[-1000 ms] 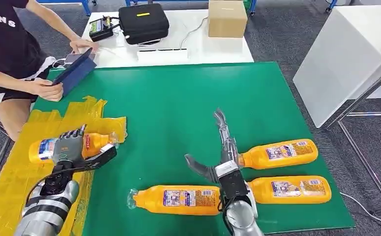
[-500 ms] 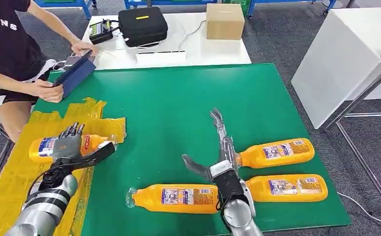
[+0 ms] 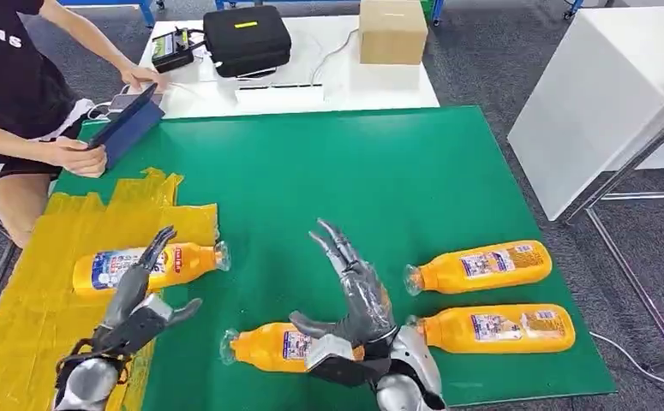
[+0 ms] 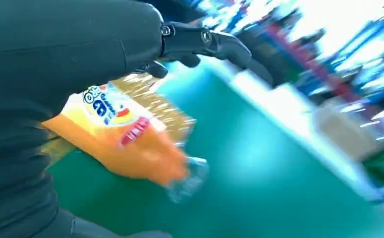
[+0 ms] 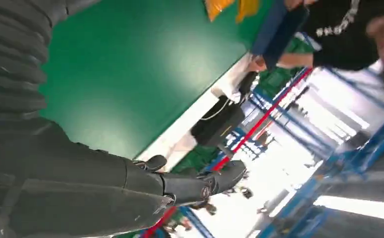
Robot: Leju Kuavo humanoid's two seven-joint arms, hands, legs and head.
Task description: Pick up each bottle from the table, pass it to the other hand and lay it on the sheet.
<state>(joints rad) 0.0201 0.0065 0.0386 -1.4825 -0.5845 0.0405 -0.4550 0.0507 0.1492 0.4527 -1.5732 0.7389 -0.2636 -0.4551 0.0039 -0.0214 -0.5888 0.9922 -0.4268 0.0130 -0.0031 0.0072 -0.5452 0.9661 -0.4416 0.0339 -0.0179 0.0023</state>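
Left hand let go; one bottle down on the sheet, three left on the green mat.

Left hand [image 3: 140,301] fingers spread, holding nothing, drawn back toward the mat's near-left corner from the bottle [image 3: 148,265] it gripped a second before, now lying free on the yellow sheet [image 3: 28,300]. Right hand [image 3: 355,301], fingers splayed and empty, had swung over the near bottle [image 3: 264,347]; two more [image 3: 482,267] lay near the mat's right edge. Mat's middle open.

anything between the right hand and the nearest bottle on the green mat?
Nothing visible. The right hand hovers open directly over the nearest bottle, which lies on the green mat; the other two bottles lie off to its right.
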